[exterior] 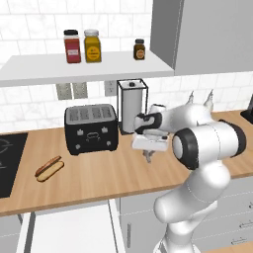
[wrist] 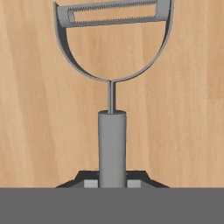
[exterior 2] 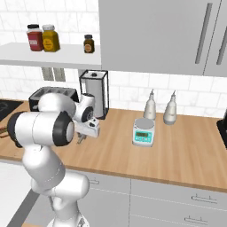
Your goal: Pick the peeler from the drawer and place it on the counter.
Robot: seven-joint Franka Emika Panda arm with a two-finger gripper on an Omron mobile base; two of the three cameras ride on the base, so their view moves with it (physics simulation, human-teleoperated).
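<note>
The stovetop [exterior: 7, 160] is seen far left of the toaster [exterior: 92, 128], set into the counter [exterior: 99, 180]. A hot dog [exterior: 49, 168] lies on the counter just left-front of the toaster. The drawer [exterior: 69, 230] is pulled open below the counter edge, in front of the toaster. Three jars [exterior: 84, 47] are lined up on the shelf [exterior: 84, 68] above the toaster. A paper towel holder [exterior: 132, 104] stands just right of the toaster, at the back. The gripper [exterior: 147, 157] is held over the counter right of the toaster, w/ the peeler [wrist: 112, 87] clamped by its handle between the narrow jaws, loop head pointing sideways above the wood. Further right of the toaster, a scale [exterior 2: 144, 132] & two bottles [exterior 2: 160, 107] are seen on the counter.
</note>
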